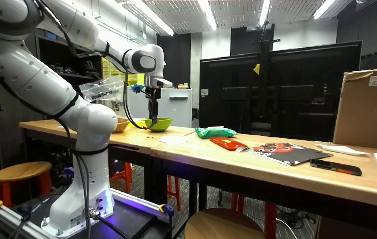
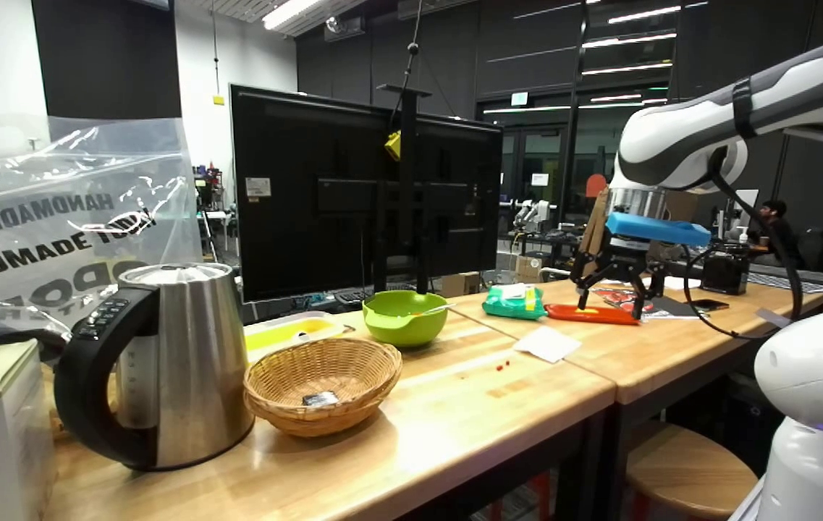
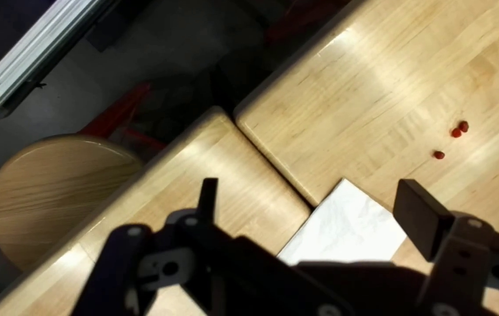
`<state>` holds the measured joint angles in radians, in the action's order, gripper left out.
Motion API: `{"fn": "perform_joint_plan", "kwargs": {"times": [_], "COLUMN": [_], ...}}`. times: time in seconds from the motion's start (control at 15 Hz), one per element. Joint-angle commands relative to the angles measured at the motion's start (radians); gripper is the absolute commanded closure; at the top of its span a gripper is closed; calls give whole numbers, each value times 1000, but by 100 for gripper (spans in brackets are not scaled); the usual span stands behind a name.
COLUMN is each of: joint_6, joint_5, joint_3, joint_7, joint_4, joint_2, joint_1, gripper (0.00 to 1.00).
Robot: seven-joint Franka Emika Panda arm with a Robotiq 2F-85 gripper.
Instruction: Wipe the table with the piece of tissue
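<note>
1. Black gripper point(image 3: 314, 208) hung spread wide, nothing grasped, above the table point(image 3: 376, 96), which ran 2 to 8 o'clock in wrist view.
2. Tissue point(image 3: 350, 228) lay flat there, at 4 o'clock. Pickup, I judged, needed a centred, gentle descent and a pinched fold, then sweeping towards red bits point(image 3: 456, 133) at its 2 o'clock.
3. Green bowl point(image 2: 404, 324) showed in both exterior views, not wrist view.

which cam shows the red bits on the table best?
Wrist view: the red bits lie unobstructed on the table, distinct enough to count three, a close pair and one apart. Both exterior views show them only as tiny specks, too small to count surely.
</note>
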<state>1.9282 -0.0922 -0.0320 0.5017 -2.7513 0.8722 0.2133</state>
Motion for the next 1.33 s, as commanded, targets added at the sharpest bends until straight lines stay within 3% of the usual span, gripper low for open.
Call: {"fn": "perform_joint_plan", "kwargs": {"times": [0.0, 0.07, 0.53, 0.93, 1.27], "joint_6": [85, 92, 197, 286, 373], "joint_5": [4, 13, -12, -44, -119], "joint_3": [6, 4, -53, -32, 0], "joint_7": [2, 10, 17, 17, 58], "joint_4": [-63, -22, -26, -27, 1], "joint_2": [35, 0, -8, -77, -175], "joint_1": [65, 86, 199, 175, 116], "gripper": [0, 0, 0, 0, 0]}}
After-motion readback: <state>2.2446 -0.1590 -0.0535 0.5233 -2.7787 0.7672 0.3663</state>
